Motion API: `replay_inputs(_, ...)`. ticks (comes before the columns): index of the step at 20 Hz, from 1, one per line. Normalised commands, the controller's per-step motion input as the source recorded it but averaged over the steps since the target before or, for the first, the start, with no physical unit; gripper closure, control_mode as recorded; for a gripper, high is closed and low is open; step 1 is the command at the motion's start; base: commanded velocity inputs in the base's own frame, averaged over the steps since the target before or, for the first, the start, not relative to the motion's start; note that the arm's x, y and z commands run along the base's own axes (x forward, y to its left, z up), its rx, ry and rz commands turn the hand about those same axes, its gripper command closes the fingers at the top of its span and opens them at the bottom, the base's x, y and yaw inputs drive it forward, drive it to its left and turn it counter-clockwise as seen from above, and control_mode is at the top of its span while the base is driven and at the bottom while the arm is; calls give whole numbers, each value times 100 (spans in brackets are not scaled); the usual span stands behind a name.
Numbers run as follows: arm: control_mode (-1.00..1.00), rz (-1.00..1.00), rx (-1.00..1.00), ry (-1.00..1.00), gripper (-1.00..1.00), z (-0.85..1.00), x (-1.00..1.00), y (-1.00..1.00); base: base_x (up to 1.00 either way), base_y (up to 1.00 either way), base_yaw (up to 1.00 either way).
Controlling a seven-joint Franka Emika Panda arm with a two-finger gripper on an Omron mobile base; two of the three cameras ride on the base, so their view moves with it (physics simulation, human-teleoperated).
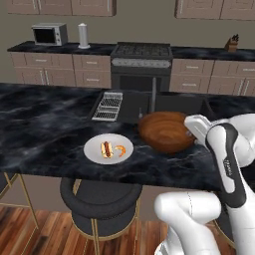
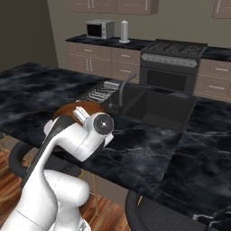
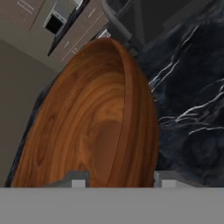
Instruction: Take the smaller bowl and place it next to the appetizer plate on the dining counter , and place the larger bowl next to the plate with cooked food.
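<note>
The two-finger gripper (image 3: 117,178) clamps the rim of the wide, dark reddish-brown wooden bowl (image 1: 166,130); one finger sits inside, one outside. The bowl is tilted at the black marble dining counter (image 1: 45,129), just beside the round white plate with cooked food (image 1: 108,149).

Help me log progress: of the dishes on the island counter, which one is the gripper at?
The wooden bowl, dark reddish-brown and deep. Its rim sits between the gripper's fingers. The white plate with browned food lies flat beside it, untouched.

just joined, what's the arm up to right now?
The arm's gripper is closed on the rim of the larger bowl, one finger inside and one outside the wall. The bowl is at the dining counter, right of the plate with cooked food. Whether it rests on the counter or hangs just above is unclear.
</note>
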Motion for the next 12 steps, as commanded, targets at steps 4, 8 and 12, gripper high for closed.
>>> replay_inputs(4, -100, 15, 0, 0, 100, -26, 54, -17, 0, 0, 0)
replay_inputs(8, -100, 17, -3, 0, 100, -28, 49, -4, 0, 0, 0)
replay_inputs(12, -100, 18, -1, 0, 100, -30, 53, 0, 0, 0, 0)
